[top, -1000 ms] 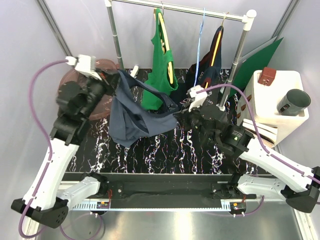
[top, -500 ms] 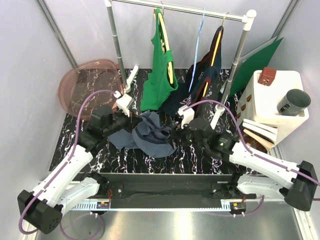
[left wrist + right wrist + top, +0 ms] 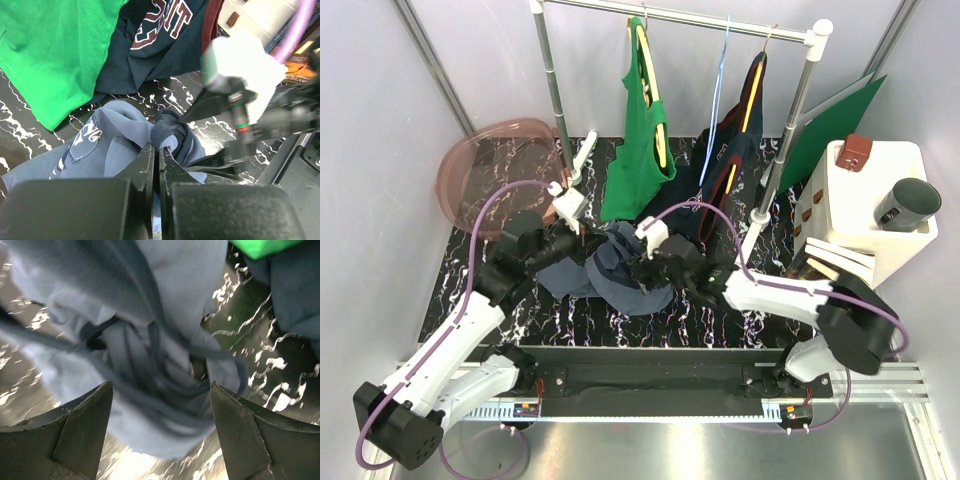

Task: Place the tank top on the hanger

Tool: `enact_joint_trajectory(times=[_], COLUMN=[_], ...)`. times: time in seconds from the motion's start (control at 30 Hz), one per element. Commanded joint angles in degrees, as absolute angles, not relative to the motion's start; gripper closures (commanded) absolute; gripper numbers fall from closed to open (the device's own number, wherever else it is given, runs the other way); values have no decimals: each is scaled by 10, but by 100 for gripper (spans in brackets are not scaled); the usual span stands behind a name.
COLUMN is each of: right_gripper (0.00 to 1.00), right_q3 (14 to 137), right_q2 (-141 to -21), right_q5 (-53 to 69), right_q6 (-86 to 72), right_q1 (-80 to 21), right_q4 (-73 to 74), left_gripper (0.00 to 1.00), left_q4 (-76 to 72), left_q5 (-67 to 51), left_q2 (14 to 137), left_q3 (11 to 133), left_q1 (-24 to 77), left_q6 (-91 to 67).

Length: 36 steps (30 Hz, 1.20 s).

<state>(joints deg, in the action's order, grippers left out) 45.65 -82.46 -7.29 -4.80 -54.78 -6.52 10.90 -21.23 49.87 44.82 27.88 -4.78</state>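
Note:
The slate-blue tank top (image 3: 620, 272) lies crumpled on the black marbled table. My left gripper (image 3: 592, 243) is at the heap's left top. In the left wrist view the left gripper (image 3: 160, 146) is shut on a raised fold of the tank top (image 3: 112, 145). My right gripper (image 3: 642, 268) reaches in from the right, low over the heap. In its own view the right gripper (image 3: 160, 387) stands open, straddling the bunched tank top (image 3: 150, 315) without pinching it. The thin light-blue hanger (image 3: 720, 90) hangs bare on the rail at the back.
A green top (image 3: 642, 135) and a dark navy top (image 3: 735, 140) hang on yellow hangers either side of the blue one. The rack's posts (image 3: 555, 95) stand behind the heap. A pink basin (image 3: 490, 165) sits back left, a white box (image 3: 875, 200) with a mug at right.
The left arm lowered the tank top from mid-air onto the table and still grips it. The right gripper opened and moved left over the heap.

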Motion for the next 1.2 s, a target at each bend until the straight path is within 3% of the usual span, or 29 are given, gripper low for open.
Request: enact_joint_trajectory(times=[0.0,0.17,0.3,0.33,0.43,0.47,0.53,0.57,0.6,0.7,0.97,1.17], right_gripper=[15,25,62,78,100,100,100,100,100,100,100,100], right_q3=[516,541,530,526,513,515,521,523,526,529,539,550], right_q2=[-889,-950,-938,-929,-911,-905,-892,-888,-883,-863,-839,-849], right_q5=[-106,-162,-189,-193,-208,-218,-237,-261,-271,-299,-319,-316], right_q6=[25,43,53,59,57,51,27,19,9,-29,-75,-91], right_q1=[-549,-548,-548,-548,-548,-548,-547,-548,-548,-548,-548,-548], right_q4=[-141,-160,-182,-194,-196,-185,-146,-133,-119,-69,-15,-4], left_gripper=[100,100,100,100,100,86,45,10,5,1,1,5], left_q4=[80,78,75,75,68,68,73,76,79,76,73,4], left_q5=[-229,-245,-252,-256,-242,-223,-153,-129,-73,24,132,114], left_q2=[480,496,512,516,525,529,532,529,525,494,346,258], left_q3=[456,460,462,462,462,461,457,454,439,387,187,72], left_q1=[283,286,286,286,286,286,285,286,287,293,333,355], left_q6=[-50,-45,-37,-35,-42,-48,-69,-73,-87,-134,-302,-419])
